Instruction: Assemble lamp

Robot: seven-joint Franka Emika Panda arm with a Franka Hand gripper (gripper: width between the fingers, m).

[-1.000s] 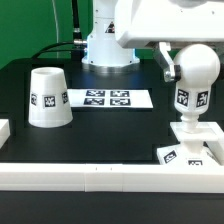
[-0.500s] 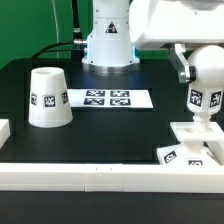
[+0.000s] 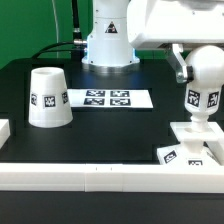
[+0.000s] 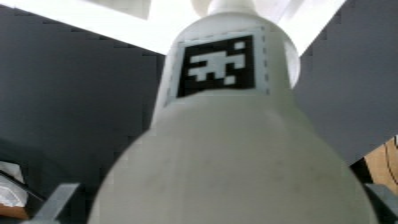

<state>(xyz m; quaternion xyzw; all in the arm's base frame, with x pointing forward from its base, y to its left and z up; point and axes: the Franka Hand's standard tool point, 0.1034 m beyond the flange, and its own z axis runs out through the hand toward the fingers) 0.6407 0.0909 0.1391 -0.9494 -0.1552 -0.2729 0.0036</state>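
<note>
In claw [image 3: 195,67]: bulb [image 3: 207,82], clamped upright, stem btm on base blk [image 3: 192,138].

Three lamp parts are in view: one cup-like shade [image 3: 48,97], one ball bulb [image 3: 205,80] and one square base [image 3: 183,133]. One marker board [image 3: 107,99] is there, carrying four printed tags [image 3: 93,96]. The shade shows three tags, the bulb two, the base two. The wrist view holds one part, the bulb, with one tag
</note>
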